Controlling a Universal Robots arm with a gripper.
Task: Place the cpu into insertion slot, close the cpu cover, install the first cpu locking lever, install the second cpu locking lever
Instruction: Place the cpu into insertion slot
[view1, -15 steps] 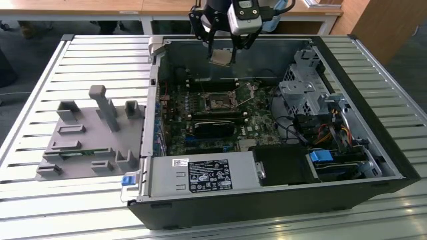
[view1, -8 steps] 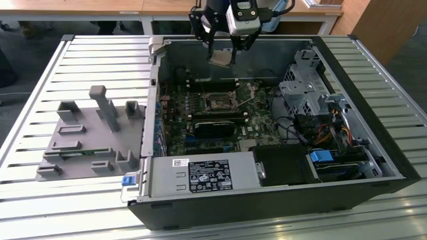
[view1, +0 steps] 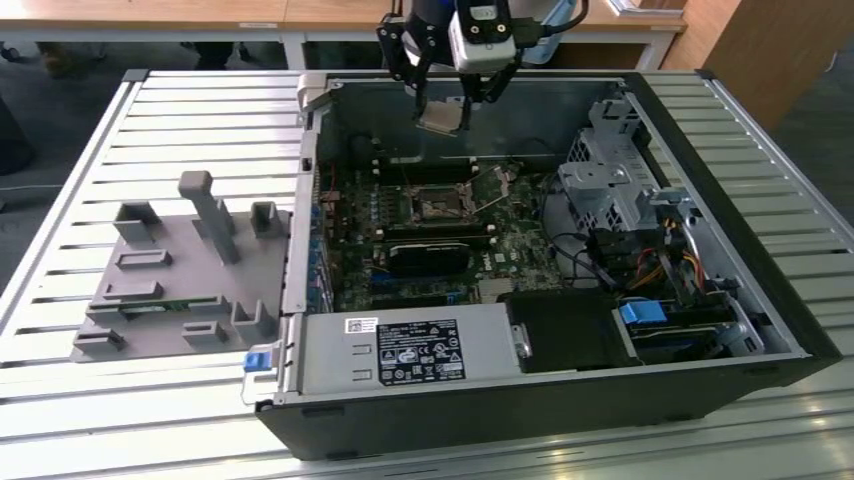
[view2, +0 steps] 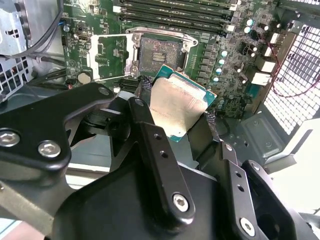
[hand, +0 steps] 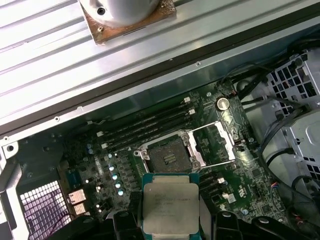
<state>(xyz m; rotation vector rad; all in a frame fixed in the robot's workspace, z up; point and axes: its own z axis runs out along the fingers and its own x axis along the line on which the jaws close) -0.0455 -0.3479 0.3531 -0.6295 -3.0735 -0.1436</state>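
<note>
You hold the small flat square cpu (hand: 170, 207), silvery-grey metal on top, with the black gripper (hand: 170, 212) clamped on two opposite edges, above the open black computer case (view1: 534, 420). Being square, it has no long axis. It hangs tilted, showing its tan underside in the second wrist view. The square dark insertion slot (hand: 169, 155) lies below, well apart, and the thin silvery cpu cover (hand: 214, 144) stands open beside it
</note>
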